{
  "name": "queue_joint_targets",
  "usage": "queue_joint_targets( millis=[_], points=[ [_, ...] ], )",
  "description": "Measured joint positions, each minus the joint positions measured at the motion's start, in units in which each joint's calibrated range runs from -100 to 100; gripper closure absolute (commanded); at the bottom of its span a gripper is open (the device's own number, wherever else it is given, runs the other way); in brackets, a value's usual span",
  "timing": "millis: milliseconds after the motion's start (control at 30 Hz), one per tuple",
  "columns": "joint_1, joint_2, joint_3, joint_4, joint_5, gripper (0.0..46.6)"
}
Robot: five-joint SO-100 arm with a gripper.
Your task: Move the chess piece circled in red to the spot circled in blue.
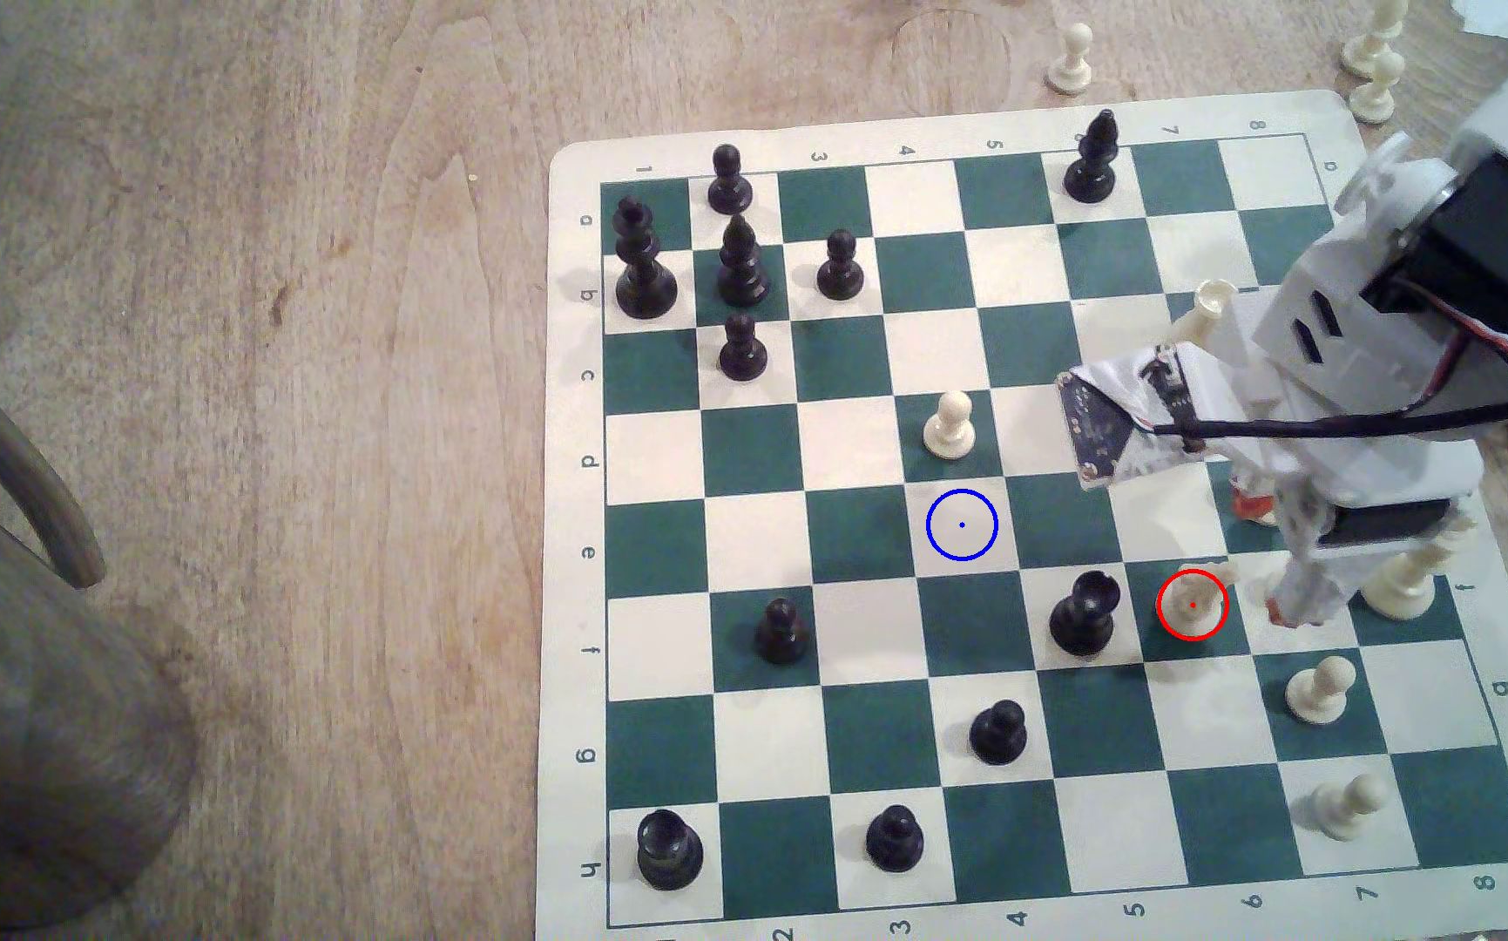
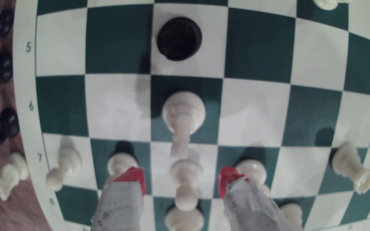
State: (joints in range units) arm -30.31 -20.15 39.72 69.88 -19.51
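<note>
The cream-white knight-like piece [image 1: 1192, 604] stands inside the red ring on a dark green square. In the wrist view the same piece [image 2: 184, 113] shows from above, its head jutting toward my fingers. The blue-ringed cream square [image 1: 962, 525] lies bare, about two squares to the exterior view's left and one row back. My gripper [image 1: 1270, 561] hangs open just to the exterior view's right of the piece, holding nothing. Its red-tipped fingers [image 2: 133, 177] stand wide apart, short of the piece, and a cream pawn [image 2: 186, 184] shows below the gap between them.
A black rook [image 1: 1083, 613] stands right beside the ringed piece on the exterior view's left. A cream pawn [image 1: 949, 425] sits one square behind the blue ring. Cream pawns [image 1: 1320, 689] and a taller cream piece [image 1: 1402, 588] crowd around the gripper. A black pawn [image 1: 998, 731] stands nearer the front.
</note>
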Motion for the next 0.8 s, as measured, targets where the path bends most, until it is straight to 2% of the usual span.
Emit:
queue_joint_targets(
  millis=[200,700,800],
  points=[
    [-0.7,2.7,0.0,-2.4,-0.9,28.7],
    [-0.7,5.7,0.4,-9.2,-0.9,29.1],
    [0.1,6.3,0.4,-10.2,-1.2,33.2]
  ],
)
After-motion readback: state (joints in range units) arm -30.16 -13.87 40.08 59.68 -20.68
